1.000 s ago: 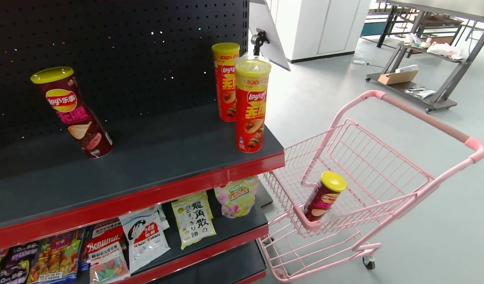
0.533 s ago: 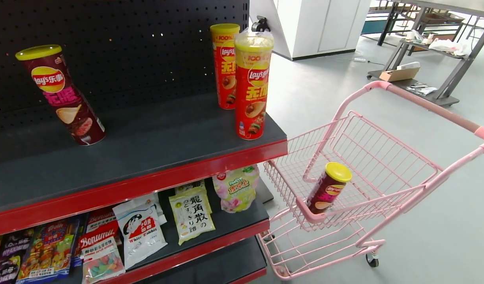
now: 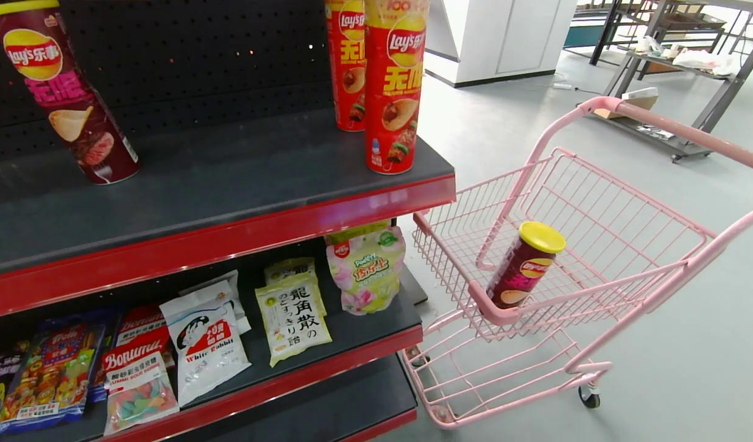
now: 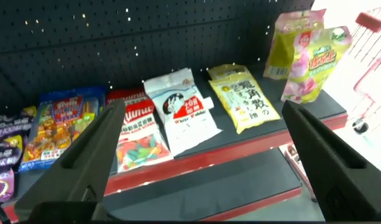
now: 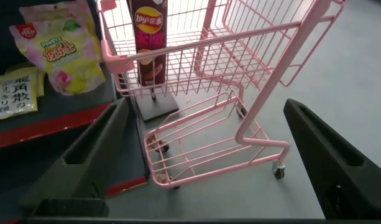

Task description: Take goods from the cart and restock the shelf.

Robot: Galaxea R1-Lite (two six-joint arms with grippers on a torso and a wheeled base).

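Observation:
A maroon chip can with a yellow lid [image 3: 527, 264] stands tilted in the front corner of the pink cart [image 3: 677, 132], to the right of the shelf. The right wrist view looks down on this can [image 5: 148, 43] and the cart [image 5: 283, 68] beyond my right gripper [image 5: 202, 168], which is open and holds nothing. On the top shelf board [image 3: 229, 178] stand two red chip cans [image 3: 394, 86] at its right end and a maroon can [image 3: 69, 104] at the left. My left gripper [image 4: 202, 168] is open and faces the lower shelf's snack bags.
The lower shelf holds a white bag [image 3: 204, 341], a yellow bag [image 3: 293, 319], a pink-green pouch [image 3: 367, 270] and several colourful packs. Open grey floor lies around the cart. A metal rack [image 3: 677, 55] and white cabinet [image 3: 505, 37] stand far behind.
The whole head picture has shifted upward, so the camera has tilted down. The cans, cart and bags have kept their places.

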